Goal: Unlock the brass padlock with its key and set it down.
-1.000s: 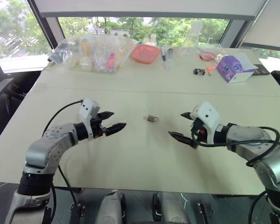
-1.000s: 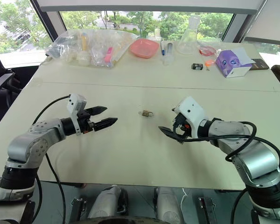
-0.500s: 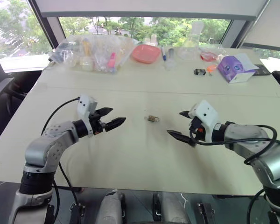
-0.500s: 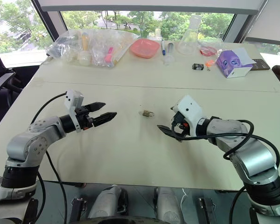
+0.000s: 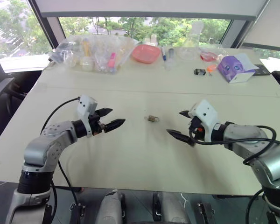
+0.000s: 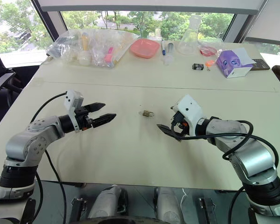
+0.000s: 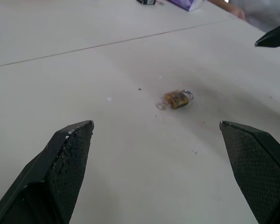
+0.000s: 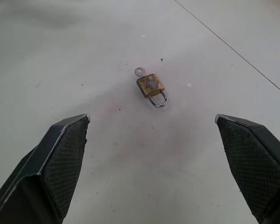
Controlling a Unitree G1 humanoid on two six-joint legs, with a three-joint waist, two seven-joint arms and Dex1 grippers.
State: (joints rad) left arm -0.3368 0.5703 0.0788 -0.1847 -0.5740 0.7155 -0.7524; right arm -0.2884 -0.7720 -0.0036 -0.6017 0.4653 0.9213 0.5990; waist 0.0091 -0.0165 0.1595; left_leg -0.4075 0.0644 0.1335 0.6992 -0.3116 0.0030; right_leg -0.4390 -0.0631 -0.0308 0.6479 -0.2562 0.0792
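Windows (image 5: 130, 23) span the far wall behind a pale desk (image 5: 130, 154). Left tool (image 5: 111, 119) hangs released; brass padlock (image 5: 152, 118) lies mid-desk between the arms; right tool (image 5: 181, 125) gapes empty. Clutter lines the far edge.

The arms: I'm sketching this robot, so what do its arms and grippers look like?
Both arms are rounded silver-grey metal with black joints and loose black cables. Each wrist carries a white boxy block. The left gripper and right gripper each have two black tapering fingers with cross-hatched pads.
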